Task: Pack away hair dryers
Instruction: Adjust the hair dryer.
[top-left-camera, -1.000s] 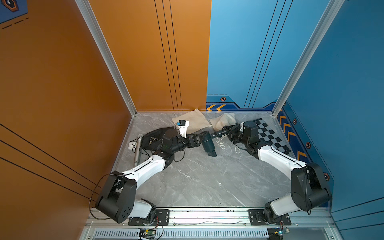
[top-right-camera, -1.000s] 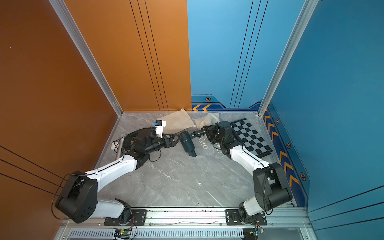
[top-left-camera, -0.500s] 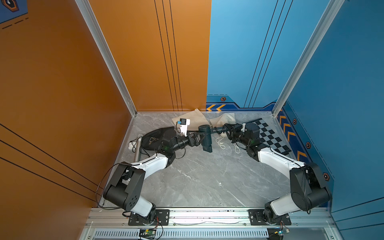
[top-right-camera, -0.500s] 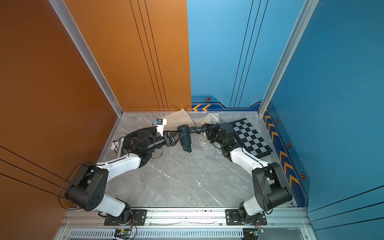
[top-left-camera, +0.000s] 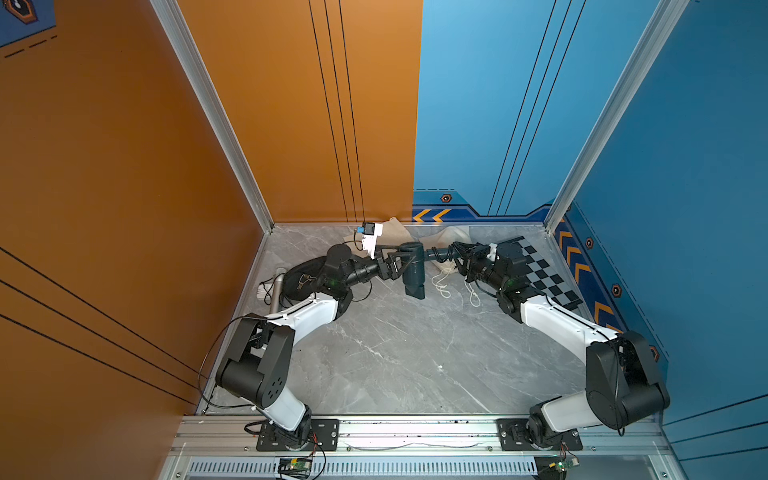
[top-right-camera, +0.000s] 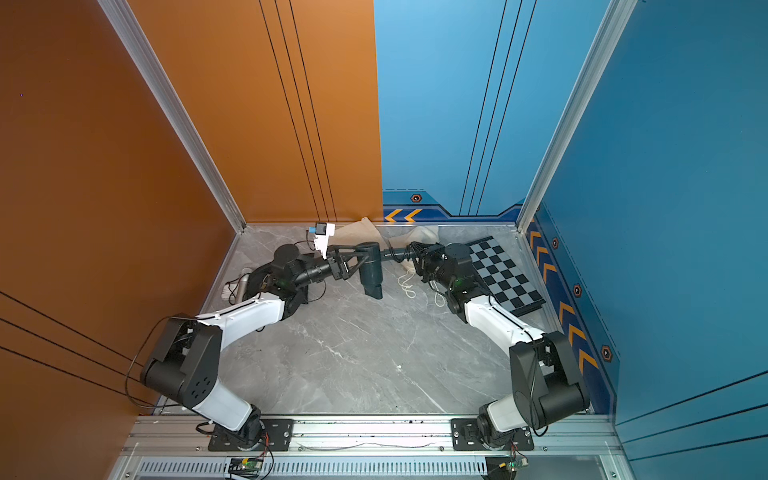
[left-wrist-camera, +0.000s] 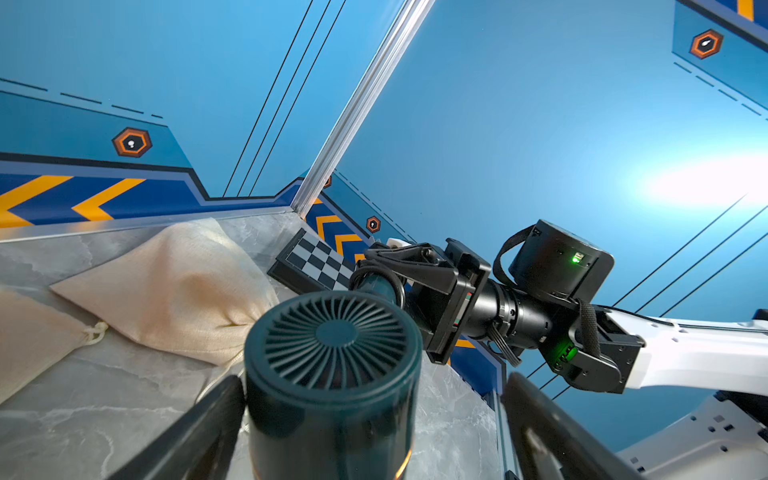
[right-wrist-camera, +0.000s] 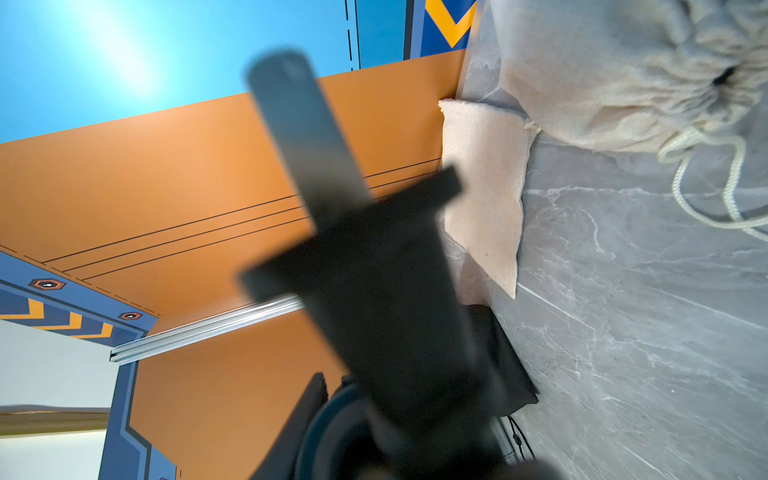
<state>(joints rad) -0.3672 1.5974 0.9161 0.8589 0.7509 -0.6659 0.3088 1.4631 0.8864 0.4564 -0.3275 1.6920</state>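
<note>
One blackish teal hair dryer (top-left-camera: 413, 272) hangs just above the grey floor near the back, visible in both top views; its barrel points down. My right gripper (top-left-camera: 456, 254) is shut on the far end of its slim handle (left-wrist-camera: 376, 286), where the black cord is looped. My left gripper (top-left-camera: 397, 262) is open around the barrel (left-wrist-camera: 332, 374). One finger (left-wrist-camera: 208, 424) rests against the barrel's side and the other finger (left-wrist-camera: 540, 428) stands well clear. In the right wrist view the hair dryer's plug is a dark blur filling the middle.
Two beige drawstring pouches (top-left-camera: 390, 230) (top-left-camera: 451, 237) lie against the back wall, their white cords (top-left-camera: 440, 282) trailing forward. A black pouch (top-left-camera: 303, 280) and a silver rod (top-left-camera: 277, 291) lie under my left arm. A checkered board (top-left-camera: 548, 274) lies at the right wall.
The dryer has risen and turned, its handle now level between the two grippers. My left arm has risen, and its jaws have spread a little wider.
</note>
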